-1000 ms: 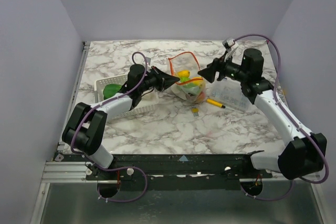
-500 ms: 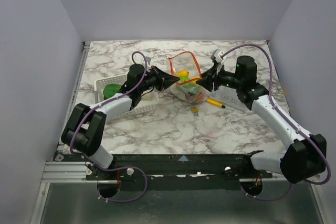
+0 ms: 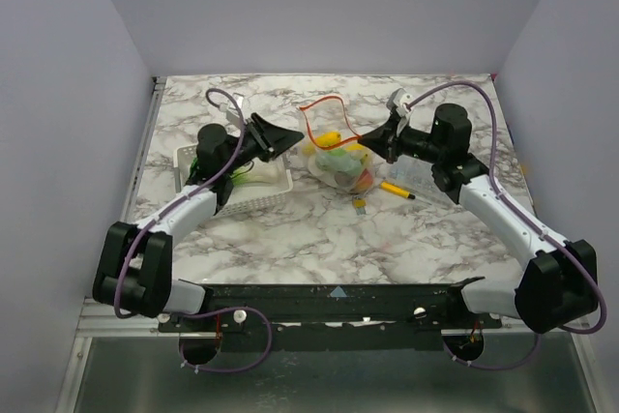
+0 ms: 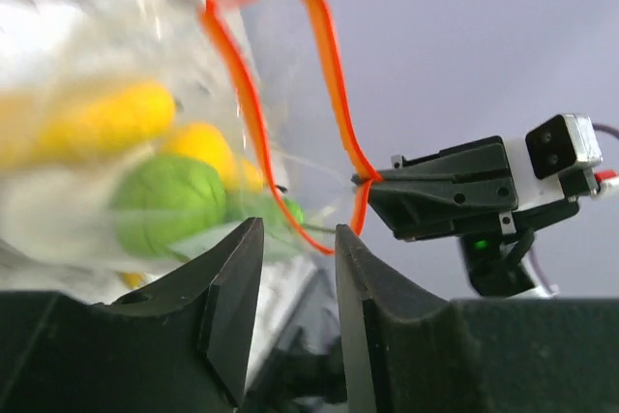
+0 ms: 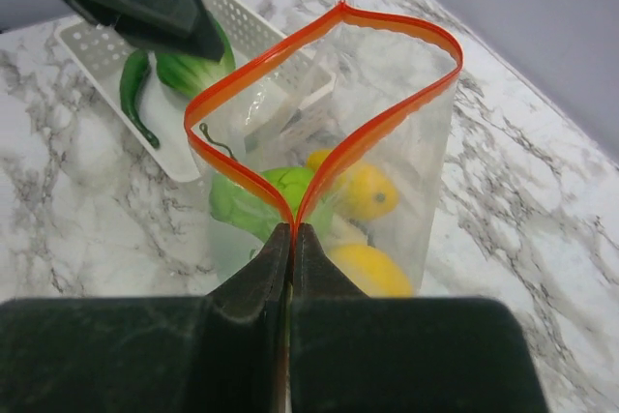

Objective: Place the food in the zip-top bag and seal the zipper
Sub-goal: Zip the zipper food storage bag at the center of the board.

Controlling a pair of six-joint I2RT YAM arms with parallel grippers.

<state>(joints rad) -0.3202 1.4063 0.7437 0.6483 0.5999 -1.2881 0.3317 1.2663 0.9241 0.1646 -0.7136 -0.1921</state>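
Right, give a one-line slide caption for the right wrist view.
Right gripper shut on the zipper of the open bag, toy food inside, basket behind.

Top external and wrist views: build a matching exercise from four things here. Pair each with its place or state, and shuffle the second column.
Column one:
1. right gripper
2. left gripper
3. green chili
4. yellow marker pen

Column two:
A. lying in the white basket
B. open, holding nothing
C. lying on the marble table
D. shut on the zipper

Pairs: 1-D; 2-B; 3-A; 4-C
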